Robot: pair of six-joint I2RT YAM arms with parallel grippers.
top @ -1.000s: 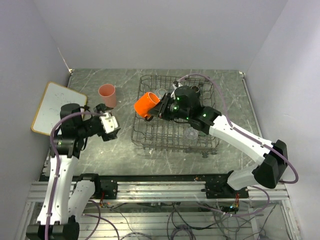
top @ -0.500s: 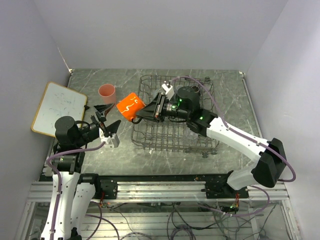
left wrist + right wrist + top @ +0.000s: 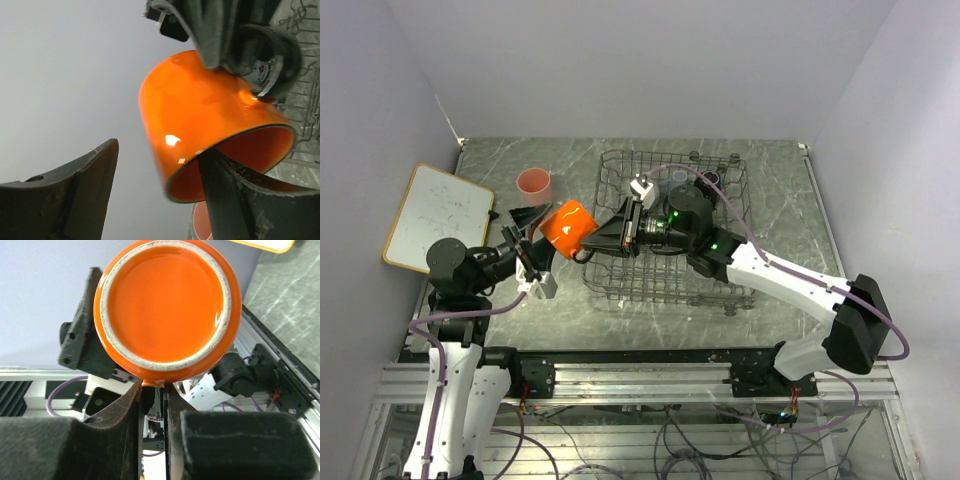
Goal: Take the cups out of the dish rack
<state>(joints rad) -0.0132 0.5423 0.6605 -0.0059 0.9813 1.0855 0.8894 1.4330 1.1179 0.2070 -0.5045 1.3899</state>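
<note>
two grippers meet at the orange mug [image 3: 567, 225]: right gripper [image 3: 152, 402] clamped on it, left gripper [image 3: 161, 150] spread wide, one finger [image 3: 225, 200] at its rim.

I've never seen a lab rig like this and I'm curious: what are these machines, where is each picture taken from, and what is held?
Two robot arms stand at a grey marbled table. One picture looks down from above; the other two come from cameras on each wrist. On the table are a grey wire dish rack, a pink tumbler and a wood-framed white board. The right gripper is shut on a glossy orange mug, holding it in the air. The left gripper is open, one finger inside the mug's mouth, the other outside.
</note>
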